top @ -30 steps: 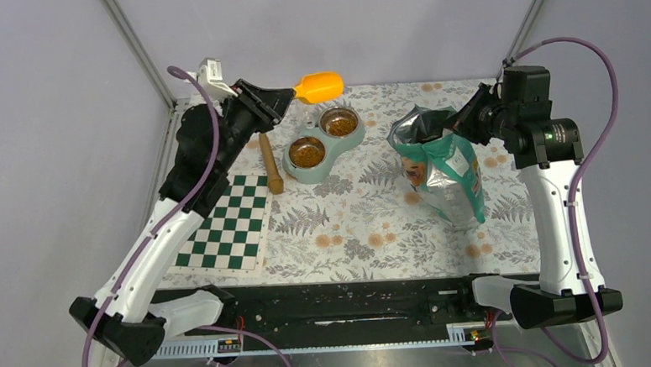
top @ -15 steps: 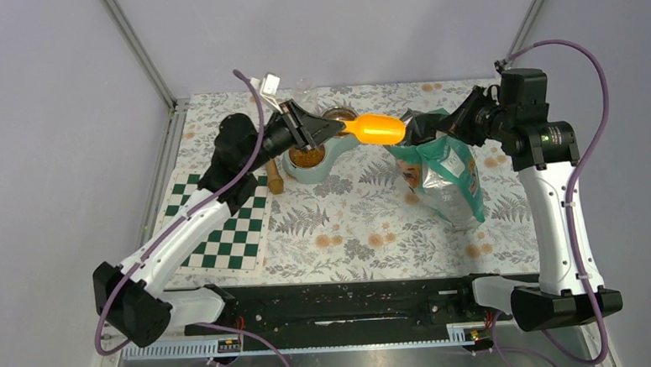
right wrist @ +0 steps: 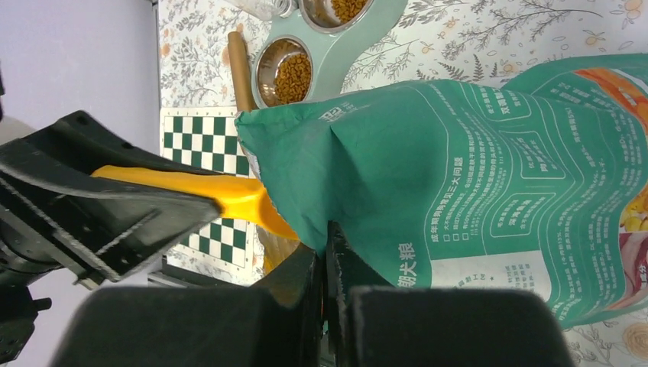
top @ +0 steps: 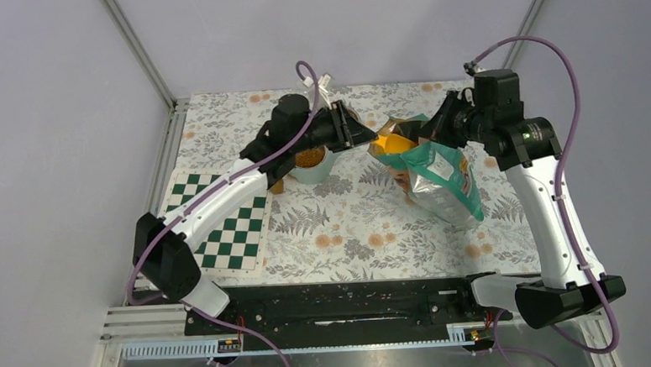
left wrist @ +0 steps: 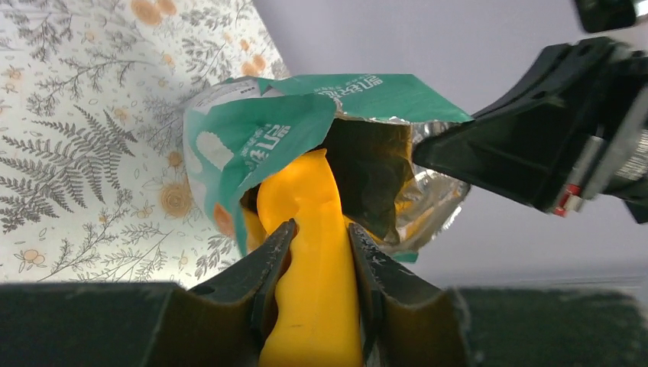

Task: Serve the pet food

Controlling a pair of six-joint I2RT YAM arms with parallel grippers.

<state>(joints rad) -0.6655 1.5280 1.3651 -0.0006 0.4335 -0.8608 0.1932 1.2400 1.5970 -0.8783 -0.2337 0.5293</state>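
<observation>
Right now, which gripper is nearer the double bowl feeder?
Left. The left gripper, shut on the orange scoop at the mouth of the bag, sits just right of the feeder; the right gripper pinches the bag's rim, farther right.

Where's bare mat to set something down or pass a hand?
Widest free patch: floral mat in front, between green-and-white checkerboard and teal-and-silver foil bag. Also the far-left corner. Crowded: bag mouth, where left pincer with orange plastic scoop meets right pincer, beside the teal double bowl.
</observation>
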